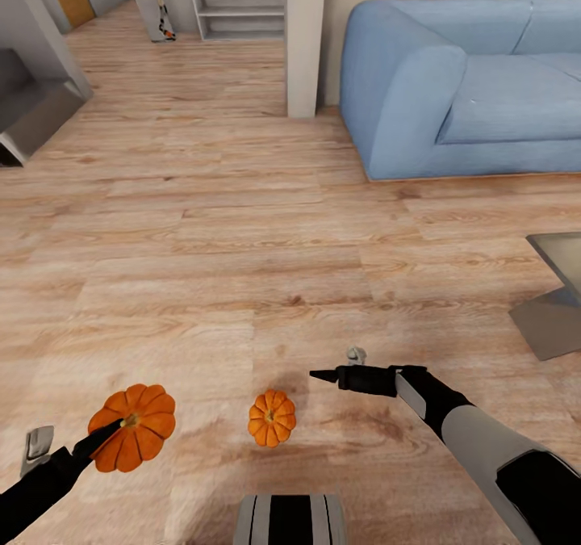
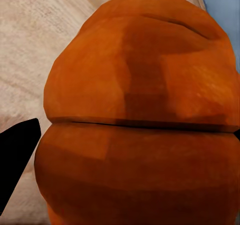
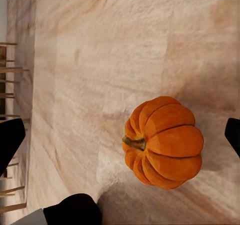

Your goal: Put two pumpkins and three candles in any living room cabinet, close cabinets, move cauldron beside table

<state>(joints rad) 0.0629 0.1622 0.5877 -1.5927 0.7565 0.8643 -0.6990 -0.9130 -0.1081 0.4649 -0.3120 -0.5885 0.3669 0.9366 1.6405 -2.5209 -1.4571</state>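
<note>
Left gripper [image 1: 101,436] has 1 pumpkin: in the head view the held pumpkin [image 1: 133,427] sits at the fingertips, a dark finger crossing its stem area, and in the left wrist view the orange body [image 2: 140,115] crowds the lens with 1 black fingertip [image 2: 15,157] just off its flank. I read that as clamped on it, though I can't see both contact points, so grip quality is a guess. The second pumpkin [image 1: 272,418] lies on the wood floor [image 1: 242,230] just ahead of the base, between the 2 arms. Right gripper [image 1: 329,376] hangs above and to its right, fingers spread wide with nothing between them; the right wrist view shows that pumpkin [image 3: 164,141] stem sideways, well inside the gap between the 2 finger tips at the frame edges. Handling call: these look small, rigid and light, so no crush risk at normal force, but the skin is smooth and the ribbed, rounded shape will want to squirt out of a pinch above or below the equator. I'd close across the widest part, pads seated in opposite rib grooves, and not on the stem, which looks too short to hold. The floor one stands upright, but it may roll when 1 finger touches first; I'd come down centred and close evenly. Blue sofa [image 1: 476,77] is well ahead, and the grey glass table [image 1: 561,254] corner is at right.
</note>
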